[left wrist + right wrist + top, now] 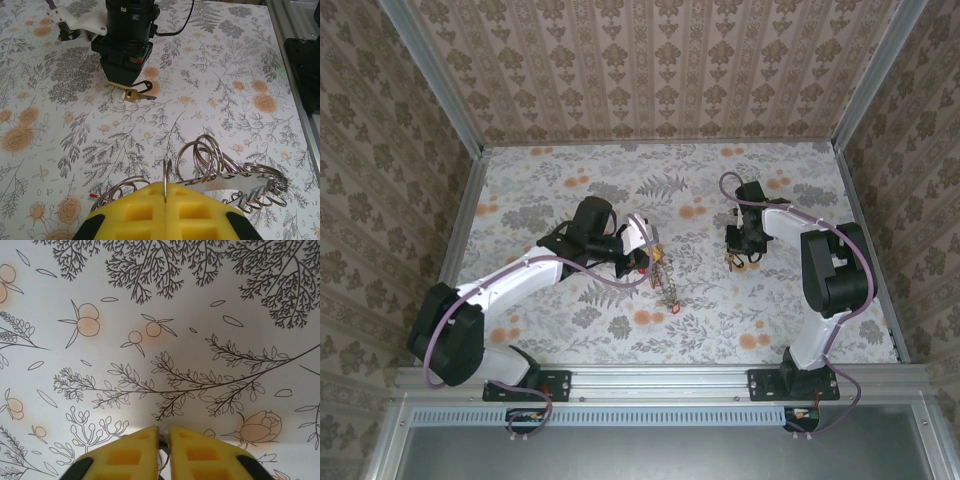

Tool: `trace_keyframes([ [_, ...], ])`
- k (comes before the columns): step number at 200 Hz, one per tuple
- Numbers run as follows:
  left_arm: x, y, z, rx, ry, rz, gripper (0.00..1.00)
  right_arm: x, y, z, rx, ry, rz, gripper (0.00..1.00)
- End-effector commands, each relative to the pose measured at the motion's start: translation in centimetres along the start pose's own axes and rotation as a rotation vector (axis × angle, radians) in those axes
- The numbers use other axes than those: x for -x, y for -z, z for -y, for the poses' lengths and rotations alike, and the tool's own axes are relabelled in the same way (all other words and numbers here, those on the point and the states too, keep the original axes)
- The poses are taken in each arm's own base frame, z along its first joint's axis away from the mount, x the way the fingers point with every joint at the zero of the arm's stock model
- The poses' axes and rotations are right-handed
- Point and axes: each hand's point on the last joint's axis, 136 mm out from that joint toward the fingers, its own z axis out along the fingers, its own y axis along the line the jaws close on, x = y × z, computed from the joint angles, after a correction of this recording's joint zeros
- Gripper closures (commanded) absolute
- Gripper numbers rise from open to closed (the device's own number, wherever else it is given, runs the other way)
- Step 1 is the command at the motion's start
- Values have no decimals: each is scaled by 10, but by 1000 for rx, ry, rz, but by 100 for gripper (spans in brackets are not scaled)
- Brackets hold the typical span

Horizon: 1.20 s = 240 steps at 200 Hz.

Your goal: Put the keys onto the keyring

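My left gripper is shut on a thin loop of the keyring, a cluster of metal rings on a flat toothed strip. The bunch hangs from the gripper down toward the table. In the left wrist view the yellow fingertips pinch one ring edge-on, with the left gripper closed tight. My right gripper points straight down at the table, right of centre. A small brass key with a dark ring lies right under the tips of the right gripper. Its yellow jaws are almost together, with a thin metal sliver between them.
The floral tabletop is walled in by patterned panels on three sides. A metal rail runs along the near edge by the arm bases. The two grippers are about two or three hand widths apart.
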Motion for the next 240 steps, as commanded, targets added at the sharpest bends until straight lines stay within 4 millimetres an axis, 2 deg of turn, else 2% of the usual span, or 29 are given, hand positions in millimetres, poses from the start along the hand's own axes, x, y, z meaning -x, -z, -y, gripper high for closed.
trace_keyframes([
  [1,20,6,-3,8,-28,45,100,3,3,-2,-11,5,2,90],
  [240,17,7,0,0,-24,37,100,0,0,-10,12,20,-35,84],
])
